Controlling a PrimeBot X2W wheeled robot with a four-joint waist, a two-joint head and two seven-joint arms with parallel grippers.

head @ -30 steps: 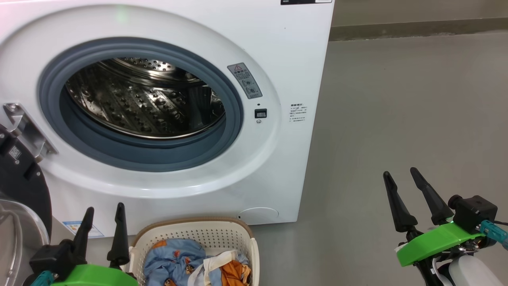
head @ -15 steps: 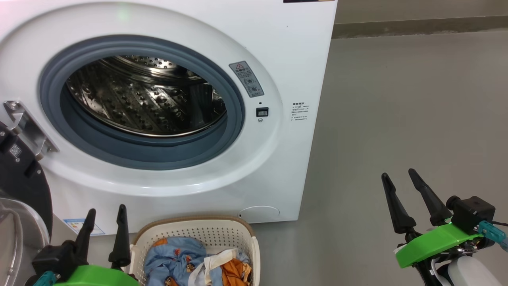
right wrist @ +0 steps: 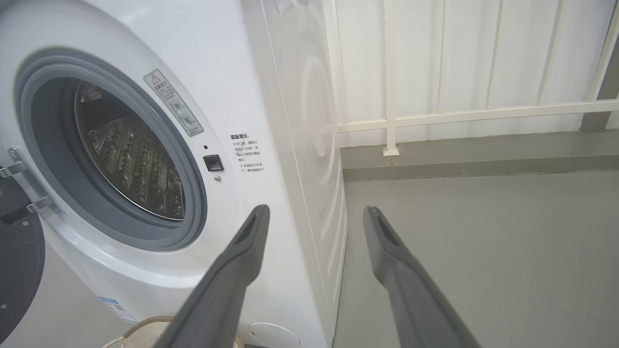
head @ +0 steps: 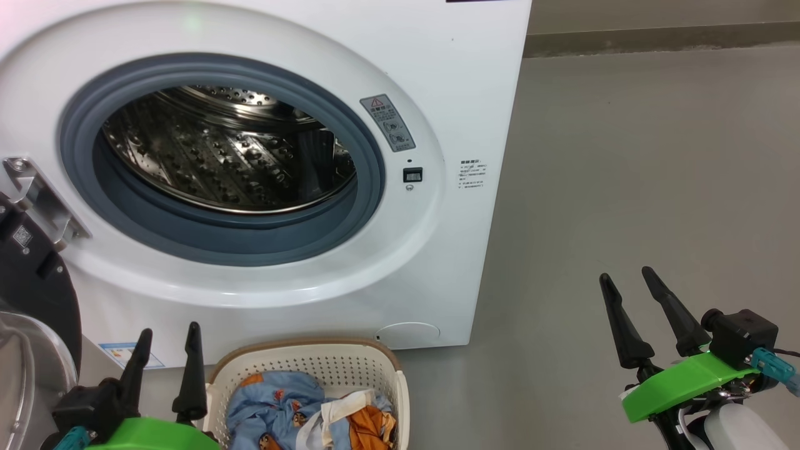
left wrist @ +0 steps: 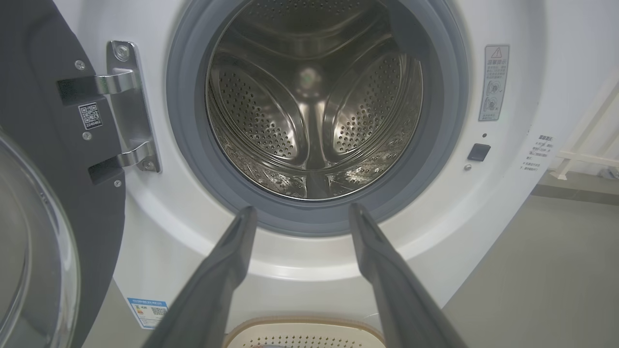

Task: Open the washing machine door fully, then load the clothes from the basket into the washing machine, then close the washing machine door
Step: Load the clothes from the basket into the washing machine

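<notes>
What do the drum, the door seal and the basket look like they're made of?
The drum looks like polished steel: mirror-bright, with punched holes. The seal seems matte grey rubber, with a soft folded lip. The basket is probably cream plastic, given its moulded perforations; its brown rim looks woven but may be moulded too.

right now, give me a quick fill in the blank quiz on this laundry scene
1. The washing machine door is swung ____.
2. The steel drum is ____.
3. The clothes in the basket are mostly light ____.
4. The left gripper and right gripper hold ____.
Missing words: open; empty; blue; nothing.
</notes>
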